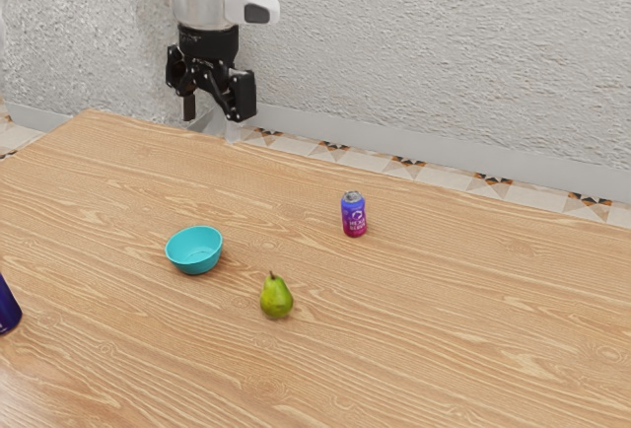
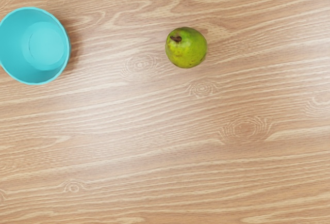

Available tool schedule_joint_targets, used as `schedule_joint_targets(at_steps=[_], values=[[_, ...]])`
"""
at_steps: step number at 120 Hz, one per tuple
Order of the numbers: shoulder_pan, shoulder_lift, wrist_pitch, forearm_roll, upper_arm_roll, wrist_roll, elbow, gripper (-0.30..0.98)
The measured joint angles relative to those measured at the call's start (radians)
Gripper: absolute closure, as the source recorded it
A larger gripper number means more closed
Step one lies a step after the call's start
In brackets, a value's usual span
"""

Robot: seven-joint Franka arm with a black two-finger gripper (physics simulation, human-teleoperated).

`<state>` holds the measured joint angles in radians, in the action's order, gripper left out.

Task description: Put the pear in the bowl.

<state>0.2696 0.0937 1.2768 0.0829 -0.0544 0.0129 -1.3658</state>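
1. Bowl point(image 1: 195, 266): plain turquoise.
2. Pear point(image 1: 277, 299): green, yellowish patches; brown stem point(image 2: 176, 38).
3. Far can point(image 1: 354, 221): blue above, magenta below, white lettering.
4. Thing at the exterior view's near left point(image 1: 8, 308): dark blue.
5. Table point(image 1: 444, 349): light brown, wavy grain, ringed knots.
6. Far floor point(image 1: 320, 151): beige, brown, black tile motifs.

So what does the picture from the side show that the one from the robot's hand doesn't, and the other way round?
The exterior view adds the arm, its open claw, the textured wall, the patterned floor, the blue-and-pink can and a dark blue thing cut off by the edge.

The wrist view adds a look from above: down onto the stem end of the pear and the round floor inside the bowl.

Both share the pear, the bowl and the wooden table.
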Motion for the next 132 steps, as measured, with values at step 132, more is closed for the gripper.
schedule_joint_targets(at_steps=[132], values=[[-0.034,0.124,0.974,-0.214,-0.033,0.23,-0.742,0.0]])
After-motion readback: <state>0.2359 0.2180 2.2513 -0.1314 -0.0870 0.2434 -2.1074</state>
